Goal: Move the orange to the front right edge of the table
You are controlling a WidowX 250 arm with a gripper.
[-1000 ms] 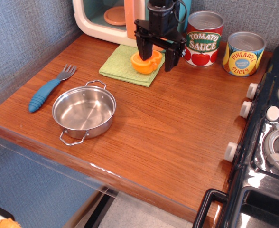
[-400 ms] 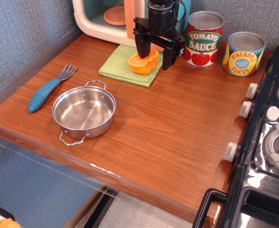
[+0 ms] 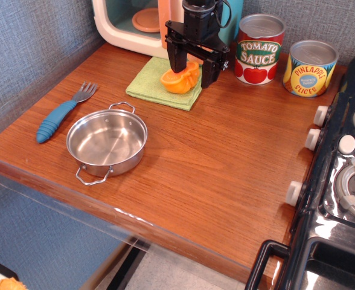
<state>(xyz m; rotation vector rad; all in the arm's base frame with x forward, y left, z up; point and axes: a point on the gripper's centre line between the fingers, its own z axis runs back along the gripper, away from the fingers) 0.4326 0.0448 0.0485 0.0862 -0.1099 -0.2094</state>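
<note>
The orange [image 3: 177,80], a toy half with an orange rind, sits tilted between the fingers of my black gripper [image 3: 192,75] at the back of the brown wooden table [image 3: 226,163]. It rests on a green cloth [image 3: 153,84]. The gripper is shut on the orange, one finger on each side, and its body hides the top of the fruit. The front right part of the table lies beside the black toy stove [image 3: 340,181].
A steel pan [image 3: 107,143] and a blue-handled fork [image 3: 60,113] lie at the left. A tomato sauce can [image 3: 259,51] and a pineapple slices can [image 3: 309,69] stand at the back right. A toy oven [image 3: 126,27] holding a peach plate [image 3: 146,19] stands behind the cloth.
The gripper has moved a little left with the orange between its fingers. The orange has tilted on the green cloth.
</note>
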